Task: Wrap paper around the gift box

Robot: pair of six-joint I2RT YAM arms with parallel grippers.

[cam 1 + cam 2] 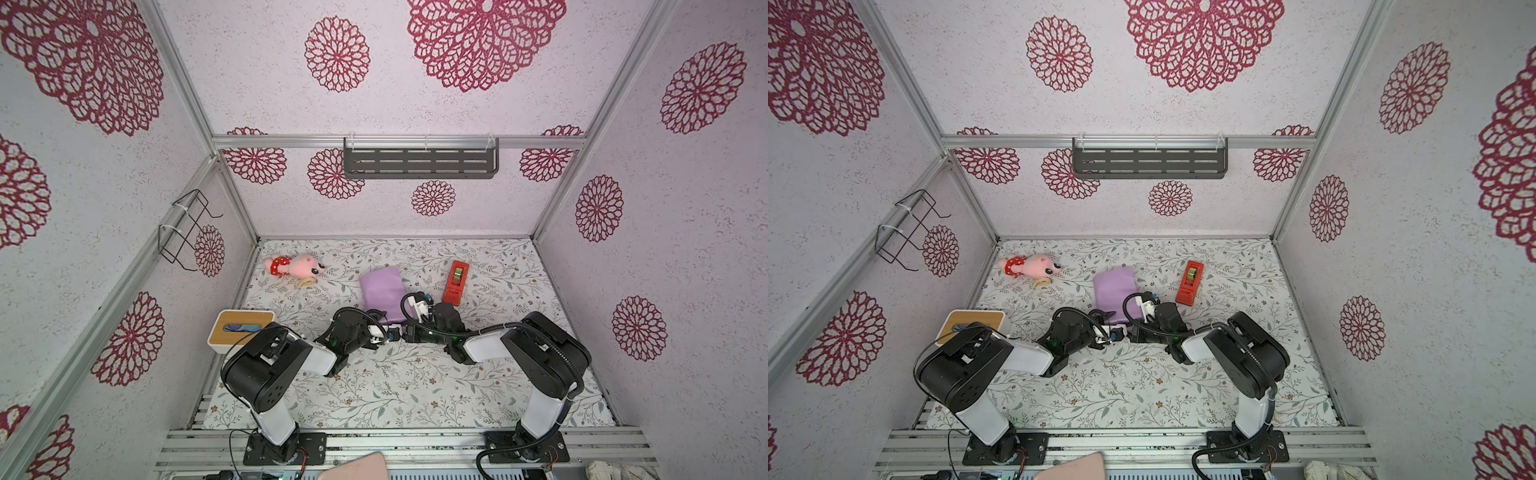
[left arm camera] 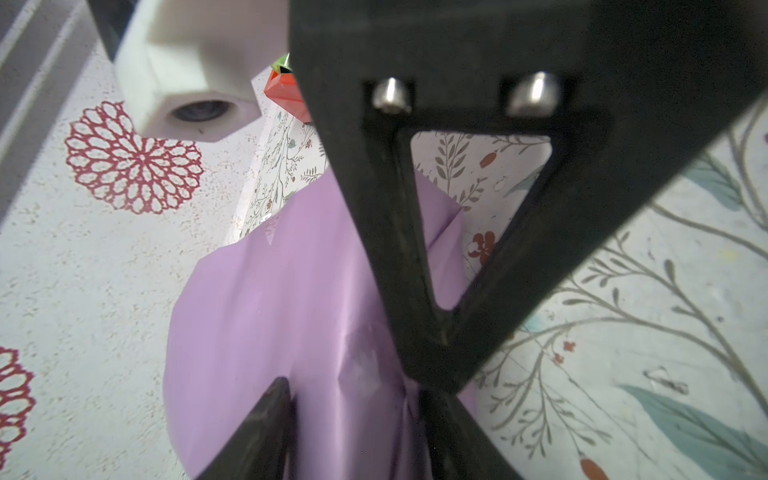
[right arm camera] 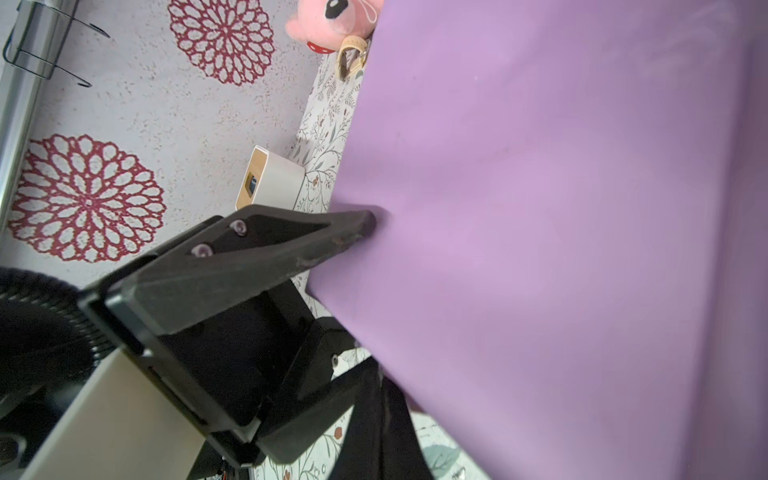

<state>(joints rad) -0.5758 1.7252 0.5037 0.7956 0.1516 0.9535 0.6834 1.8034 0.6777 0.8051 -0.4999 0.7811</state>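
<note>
Nearest, two arms rise from the front rail and bend inward over the flowered tabletop [image 1: 395, 386]. On the left stands one white tissue box [image 1: 241, 330] with a wooden top.

The left gripper [image 2: 355, 390] and the right gripper [image 3: 377, 374] come close together at the near end of the paper [image 1: 380, 286]. The left fingers [image 3: 332, 237] are partly spread with the sheet's near end between them. In the right wrist view one tip dents the lilac surface. The right fingers [image 2: 378, 249] are pressed together at the paper's edge, and I cannot tell whether a fold is caught between them.

There is one paper bundle, lilac face outward, near the middle of the tabletop. Its long axis runs near to far, with the far end pointing at the back wall and leaning slightly left. The gift box is hidden, with no navy face showing.

Just right of the bundle and apart from it lies one red tape dispenser [image 1: 456, 282], also lengthwise near to far. At the far left lies one pink plush toy [image 1: 297, 266] with a small beige ring [image 1: 306, 283] beside it. One wire rack [image 1: 189, 232] hangs on the left wall and one grey shelf [image 1: 419, 162] on the back wall.
</note>
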